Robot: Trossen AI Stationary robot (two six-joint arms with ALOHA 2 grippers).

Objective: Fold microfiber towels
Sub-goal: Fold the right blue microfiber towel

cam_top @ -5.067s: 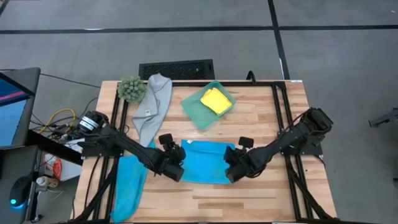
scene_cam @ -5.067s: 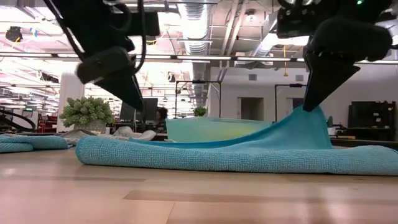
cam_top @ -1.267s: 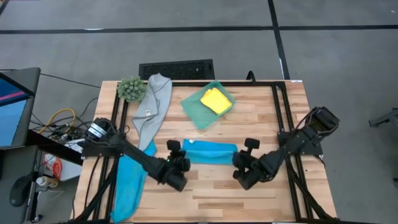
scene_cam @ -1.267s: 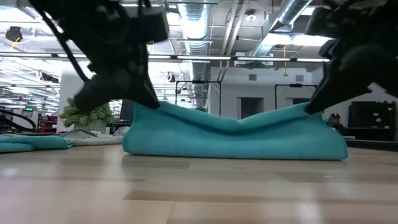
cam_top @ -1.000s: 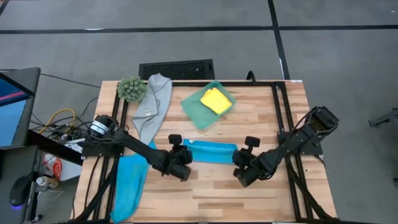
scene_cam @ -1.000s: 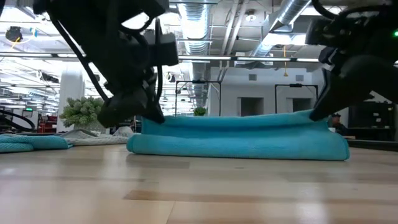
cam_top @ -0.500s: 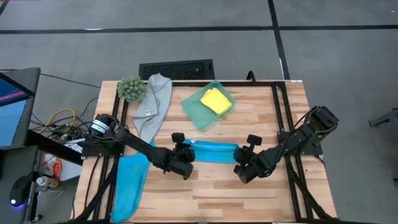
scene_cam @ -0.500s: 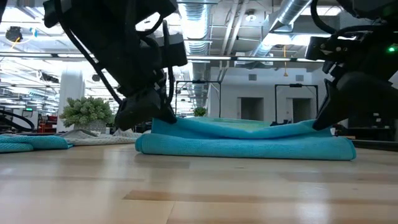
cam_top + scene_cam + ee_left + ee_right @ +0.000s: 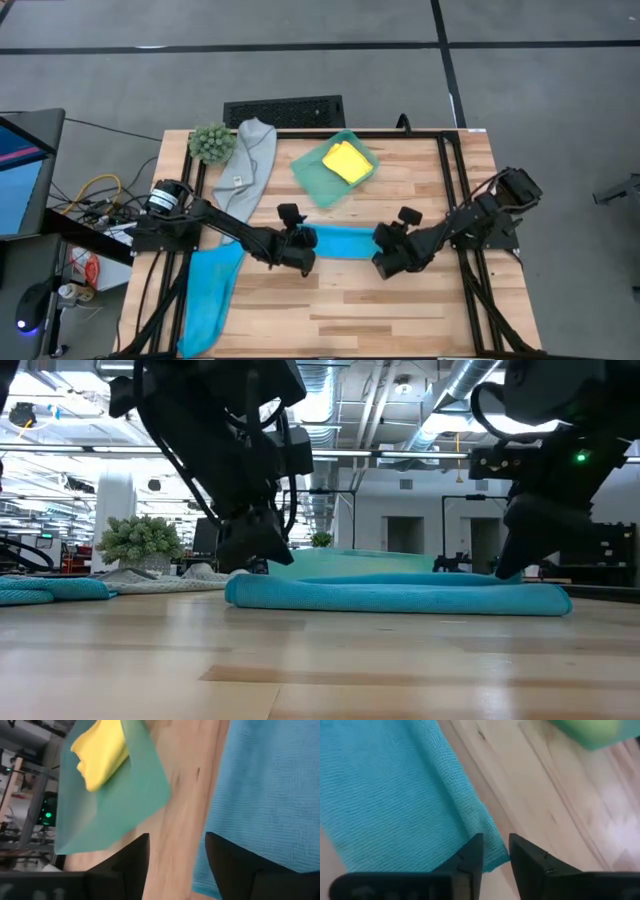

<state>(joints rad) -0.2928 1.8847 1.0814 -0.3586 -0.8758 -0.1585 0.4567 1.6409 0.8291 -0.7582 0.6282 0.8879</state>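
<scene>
High view is showing the folded blue towel lying limp and light beside the teal tray, likely wanting corner pinches, with the left tool and right tool both parted and gripping nothing at its ends.

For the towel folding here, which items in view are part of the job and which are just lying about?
Job items: folded sky-blue microfiber towel mid-table; second sky-blue towel at the table's left edge; light grey towel; folded yellow towel.

Lying about: translucent teal-green shallow tray under the yellow towel; fuzzy green plant ball.
</scene>
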